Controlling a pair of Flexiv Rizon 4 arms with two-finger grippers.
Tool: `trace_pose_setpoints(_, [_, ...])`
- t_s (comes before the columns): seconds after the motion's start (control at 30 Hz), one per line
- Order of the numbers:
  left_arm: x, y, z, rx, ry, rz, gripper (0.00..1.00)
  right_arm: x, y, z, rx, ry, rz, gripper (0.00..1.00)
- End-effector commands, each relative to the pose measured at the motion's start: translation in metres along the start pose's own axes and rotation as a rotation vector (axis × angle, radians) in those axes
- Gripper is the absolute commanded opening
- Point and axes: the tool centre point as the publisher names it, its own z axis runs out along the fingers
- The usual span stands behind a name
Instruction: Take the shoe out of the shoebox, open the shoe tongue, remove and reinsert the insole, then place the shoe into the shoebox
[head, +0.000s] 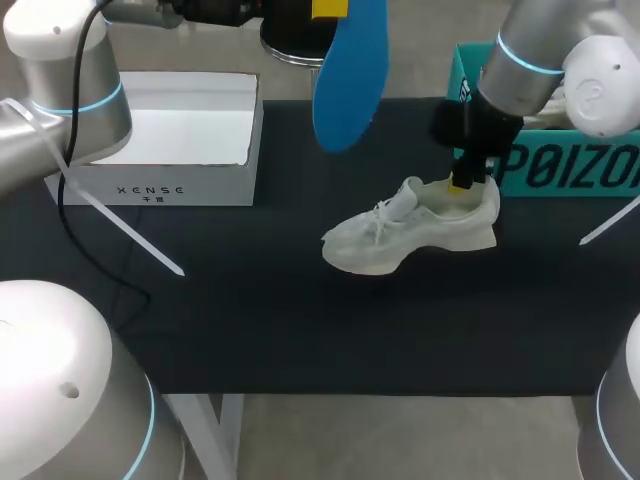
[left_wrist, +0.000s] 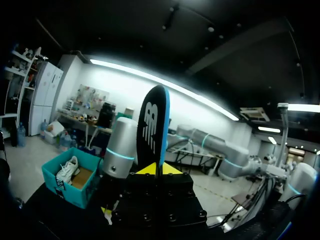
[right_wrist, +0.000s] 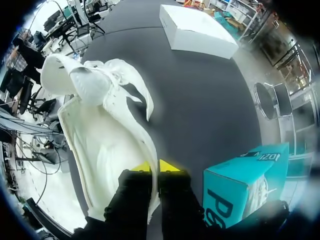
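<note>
The white shoe (head: 415, 230) stands upright on the black table mat, toe to the left. My right gripper (head: 462, 183) reaches down from above and is shut on the shoe's heel-side collar. The right wrist view shows its gripper (right_wrist: 155, 166) pinching the shoe (right_wrist: 105, 130) wall, one finger inside and one outside, with the tongue folded forward. My left gripper (head: 330, 8) is high above the table's back, shut on the blue insole (head: 350, 70), which sticks out level from it toward the table's front. From between the left gripper's (left_wrist: 159, 169) yellow tips the insole (left_wrist: 154, 130) shows its black logo side to the left wrist view.
A teal shoebox (head: 560, 160) stands at the back right, just behind the shoe; the shoebox (left_wrist: 70, 175) holds another white shoe. A white box (head: 165, 140) sits at the back left. Two loose white tie ends stick out from my arms above the mat.
</note>
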Motion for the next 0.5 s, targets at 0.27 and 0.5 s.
trace_pose_setpoints(0.27, [-0.001,0.0,0.001,-0.001,0.001,0.0,0.0,0.045,-0.037,-0.019,-0.121,-0.178,0.782,0.0])
trace_pose_setpoints(0.5, [-0.001,0.0,0.001,-0.001,0.001,0.0,0.0,0.101,-0.071,-0.019,-0.248,-0.23,1.2,0.0])
